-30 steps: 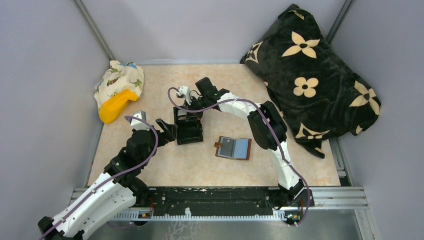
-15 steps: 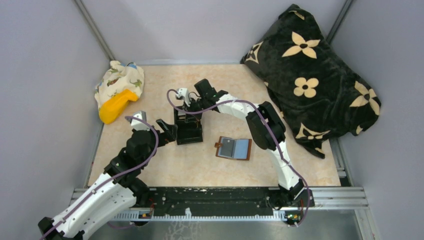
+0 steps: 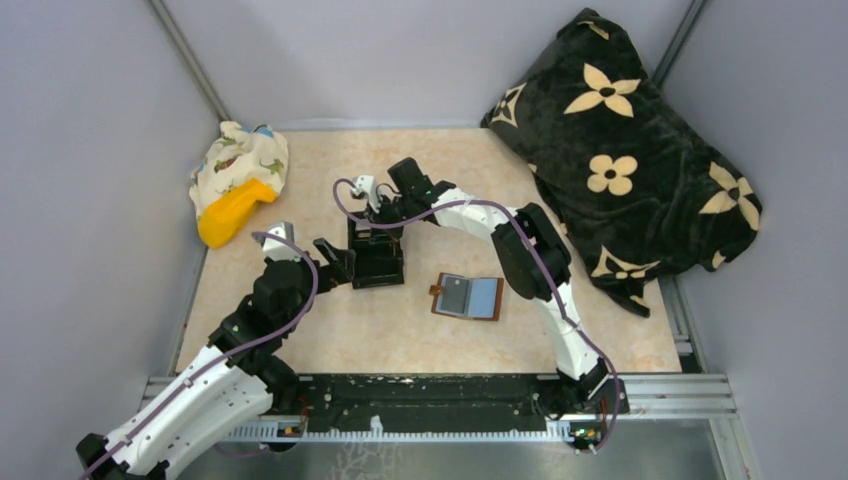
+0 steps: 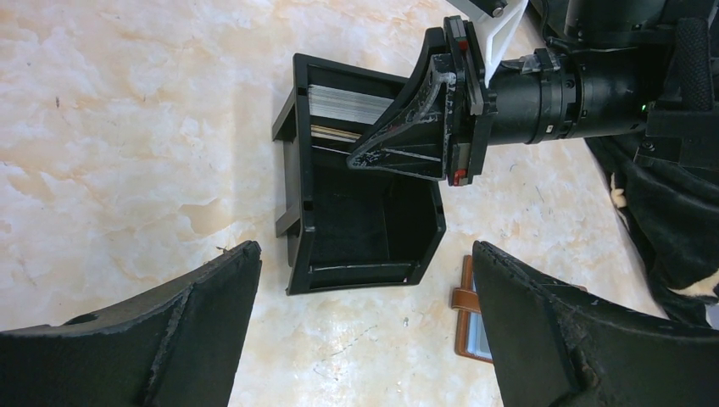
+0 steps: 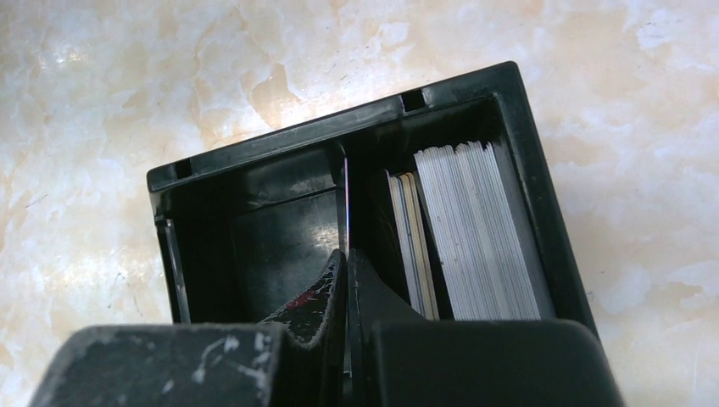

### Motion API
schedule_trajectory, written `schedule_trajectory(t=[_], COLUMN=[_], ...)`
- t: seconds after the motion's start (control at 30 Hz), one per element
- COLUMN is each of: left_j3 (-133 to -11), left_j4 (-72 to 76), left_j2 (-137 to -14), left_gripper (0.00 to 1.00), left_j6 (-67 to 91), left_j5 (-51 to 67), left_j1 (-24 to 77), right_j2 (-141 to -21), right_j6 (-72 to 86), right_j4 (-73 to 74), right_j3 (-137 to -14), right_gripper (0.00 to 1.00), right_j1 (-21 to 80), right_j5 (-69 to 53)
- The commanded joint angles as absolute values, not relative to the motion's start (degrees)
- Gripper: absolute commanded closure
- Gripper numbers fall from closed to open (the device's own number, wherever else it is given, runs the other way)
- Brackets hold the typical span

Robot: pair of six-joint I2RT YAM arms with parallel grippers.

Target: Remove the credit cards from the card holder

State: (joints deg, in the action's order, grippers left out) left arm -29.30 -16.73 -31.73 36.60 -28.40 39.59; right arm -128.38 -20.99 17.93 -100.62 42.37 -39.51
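Closest in, the card holder (image 3: 467, 296) lies open and flat: probably light, soft leather, best pinned by a flap. Beyond, the left gripper (image 4: 365, 284) gapes empty beside the black card box (image 4: 292, 182), where the right gripper (image 5: 346, 271) pinches one thin card (image 5: 346, 212) edge-on.

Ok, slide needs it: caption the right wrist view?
Right tool pinches a thin card edge-on inside the black box; card stack stands in one compartment.

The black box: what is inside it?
A stack of cards stands on edge in one compartment; the right pincer holds a thin card beside it. The floor under the stack is covered.
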Motion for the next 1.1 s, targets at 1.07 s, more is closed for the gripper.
schedule_trajectory(t=[1.07], left_j3=[-28.0], left_j4=[-13.0], left_j2=[-31.4], left_gripper=[0.01], left_j6=[34.6], left_j5=[-25.2], left_j1=[39.4], right_j2=[-111.7], right_j6=[-14.2], right_j4=[-6.6], right_j3=[-86.5], right_gripper=[0.88], right_j1=[43.4], right_j5=[-30.5])
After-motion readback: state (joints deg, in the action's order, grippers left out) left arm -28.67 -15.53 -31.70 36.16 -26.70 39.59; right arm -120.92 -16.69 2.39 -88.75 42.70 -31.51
